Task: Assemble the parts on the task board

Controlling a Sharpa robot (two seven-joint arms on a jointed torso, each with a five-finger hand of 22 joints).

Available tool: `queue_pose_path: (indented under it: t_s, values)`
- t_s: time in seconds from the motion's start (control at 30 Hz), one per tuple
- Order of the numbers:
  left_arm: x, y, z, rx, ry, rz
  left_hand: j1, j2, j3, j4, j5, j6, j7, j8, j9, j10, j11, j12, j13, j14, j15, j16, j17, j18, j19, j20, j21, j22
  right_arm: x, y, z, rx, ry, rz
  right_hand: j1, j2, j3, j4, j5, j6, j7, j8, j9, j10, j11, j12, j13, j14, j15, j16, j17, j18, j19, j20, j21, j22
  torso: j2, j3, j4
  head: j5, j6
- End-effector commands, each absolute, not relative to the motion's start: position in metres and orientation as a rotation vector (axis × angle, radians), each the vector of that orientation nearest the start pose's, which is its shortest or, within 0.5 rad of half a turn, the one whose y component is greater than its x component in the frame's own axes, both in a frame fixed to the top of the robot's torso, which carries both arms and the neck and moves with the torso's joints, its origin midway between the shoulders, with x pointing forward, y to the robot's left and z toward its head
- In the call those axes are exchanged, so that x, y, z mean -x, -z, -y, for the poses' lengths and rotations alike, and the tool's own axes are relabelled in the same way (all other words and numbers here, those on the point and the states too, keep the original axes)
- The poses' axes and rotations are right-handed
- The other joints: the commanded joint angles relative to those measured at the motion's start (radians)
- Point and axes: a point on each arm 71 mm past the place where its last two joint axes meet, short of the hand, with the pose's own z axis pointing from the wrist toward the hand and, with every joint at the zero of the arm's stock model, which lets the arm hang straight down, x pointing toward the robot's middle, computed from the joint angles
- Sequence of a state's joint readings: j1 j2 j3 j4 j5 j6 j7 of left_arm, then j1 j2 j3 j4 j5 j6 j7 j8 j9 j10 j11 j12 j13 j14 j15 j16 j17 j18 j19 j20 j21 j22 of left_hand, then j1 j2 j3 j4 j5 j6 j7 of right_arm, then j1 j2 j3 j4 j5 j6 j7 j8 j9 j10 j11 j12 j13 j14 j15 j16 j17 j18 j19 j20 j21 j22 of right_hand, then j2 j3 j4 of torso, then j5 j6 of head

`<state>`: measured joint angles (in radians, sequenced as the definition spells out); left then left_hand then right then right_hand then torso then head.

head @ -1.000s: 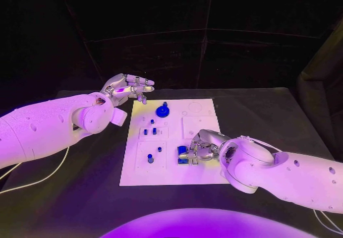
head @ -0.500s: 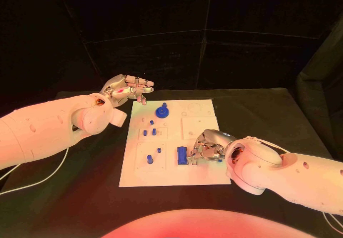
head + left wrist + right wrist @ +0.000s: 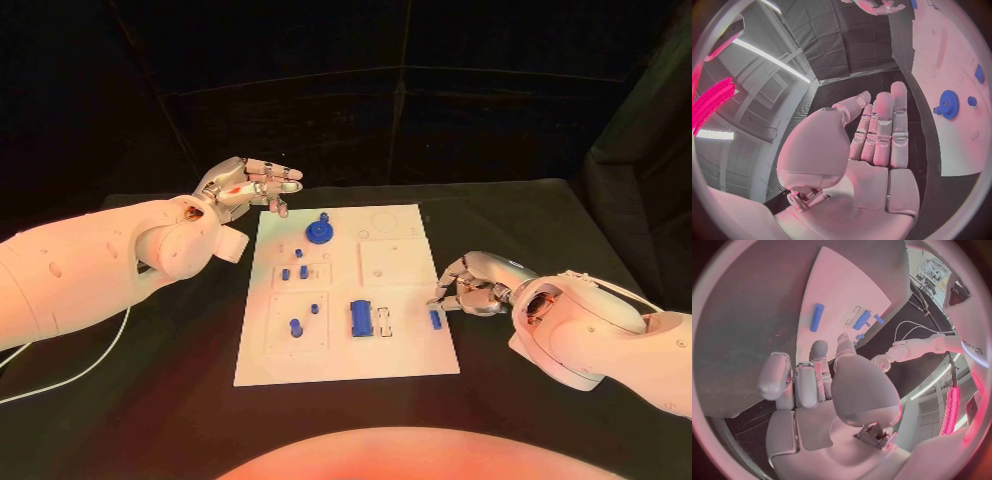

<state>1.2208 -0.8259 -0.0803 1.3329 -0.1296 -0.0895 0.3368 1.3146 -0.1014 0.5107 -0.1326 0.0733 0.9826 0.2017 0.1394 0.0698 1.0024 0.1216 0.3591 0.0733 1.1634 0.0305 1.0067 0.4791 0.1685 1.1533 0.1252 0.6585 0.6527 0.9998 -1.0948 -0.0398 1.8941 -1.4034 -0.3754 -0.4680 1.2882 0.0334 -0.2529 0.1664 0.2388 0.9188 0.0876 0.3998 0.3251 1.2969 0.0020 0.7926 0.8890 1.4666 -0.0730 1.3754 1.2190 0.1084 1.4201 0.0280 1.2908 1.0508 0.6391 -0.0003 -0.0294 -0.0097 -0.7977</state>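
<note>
Nearest the robot, the white task board (image 3: 346, 355) has bare plate along its front edge. Just beyond that sit a blue rectangular block (image 3: 358, 318), standing in a recess near the board's middle, and a short blue peg (image 3: 296, 326) in the left-hand panel. A small blue bar (image 3: 434, 319) lies loose on the board's right margin, not seated in anything. The right hand (image 3: 469, 290) hovers beside that bar at the board's right edge, fingers curled inward and, as far as the right wrist view shows, holding nothing.

Farther back, a pair of small blue pegs (image 3: 294, 272) stands in the next panel, and beyond them a blue gear (image 3: 319, 233) sits on the board, with another small peg just beside it. The square panel to the right and the round outlines at the far corner look unfilled, though they are hard to read.

At the far left corner, the left hand (image 3: 254, 184) hangs above the table, fingers apart and empty.

I judge the assembly partly done: the loose bar still needs a seat.
</note>
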Motion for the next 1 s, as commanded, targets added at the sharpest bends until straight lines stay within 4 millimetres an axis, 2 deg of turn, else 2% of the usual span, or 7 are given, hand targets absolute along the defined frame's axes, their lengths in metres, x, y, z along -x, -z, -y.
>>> queue_pose_path:
  t_s: [0.03,0.33,0.5,1.0]
  values:
    - [-0.516,0.195,-0.245,0.977,1.521,-1.577,-0.008,0.005,-0.006,0.002,0.006,-0.008,-0.002,0.007,-0.002,-0.007,0.001,0.006,-0.001,-0.005,-0.002,-0.003,-0.001,0.014,-0.006,-0.002,-0.006,-0.001,-0.378,0.238,0.232,-0.068,-0.438,-1.919,0.005,0.008,-0.001,-0.009,0.012,0.012,-0.001,-0.005,-0.002,-0.003,0.002,-0.005,0.000,0.043,0.005,-0.004,0.000,-0.012,0.000,0.007,-0.006,0.000,0.001,0.0019,0.0001,-0.002,0.001]
    - [-0.515,0.196,-0.245,0.979,1.519,-1.582,-0.008,0.005,-0.006,0.002,0.006,-0.008,-0.002,0.007,-0.002,-0.007,0.001,0.006,-0.001,-0.005,-0.002,-0.003,-0.001,0.014,-0.006,-0.002,-0.006,-0.001,-0.384,0.246,0.235,-0.005,-0.327,-1.960,0.001,0.007,-0.009,-0.009,0.016,0.028,-0.004,-0.001,-0.001,0.002,0.000,0.001,0.006,0.044,0.003,-0.004,0.000,-0.013,0.000,0.007,-0.005,0.003,0.001,-0.0002,0.0025,-0.002,-0.003]
    - [-0.515,0.196,-0.246,0.979,1.518,-1.582,-0.008,0.005,-0.006,0.002,0.006,-0.008,-0.002,0.007,-0.002,-0.007,0.001,0.006,-0.001,-0.005,-0.002,-0.003,-0.001,0.014,-0.006,-0.002,-0.006,-0.001,-0.386,0.252,0.230,0.032,-0.302,-2.003,0.000,0.004,-0.013,-0.009,0.012,0.033,-0.006,0.000,-0.001,0.003,-0.001,0.002,0.008,0.043,0.002,-0.005,0.000,-0.013,0.001,0.006,-0.004,0.005,0.001,0.0001,0.0005,0.002,-0.007]
    - [-0.515,0.197,-0.246,0.979,1.518,-1.584,-0.007,0.006,-0.006,0.000,0.006,-0.010,-0.001,0.009,-0.001,-0.008,0.002,0.008,-0.002,-0.007,-0.001,-0.003,-0.002,0.015,-0.007,-0.002,-0.007,-0.002,-0.389,0.258,0.218,0.071,-0.299,-2.037,0.006,0.007,-0.015,-0.015,0.012,0.043,-0.009,0.003,0.001,0.003,-0.004,-0.001,0.007,0.043,0.000,-0.006,-0.002,-0.013,0.001,0.004,-0.003,0.007,0.001,0.0003,0.0022,0.002,-0.011]
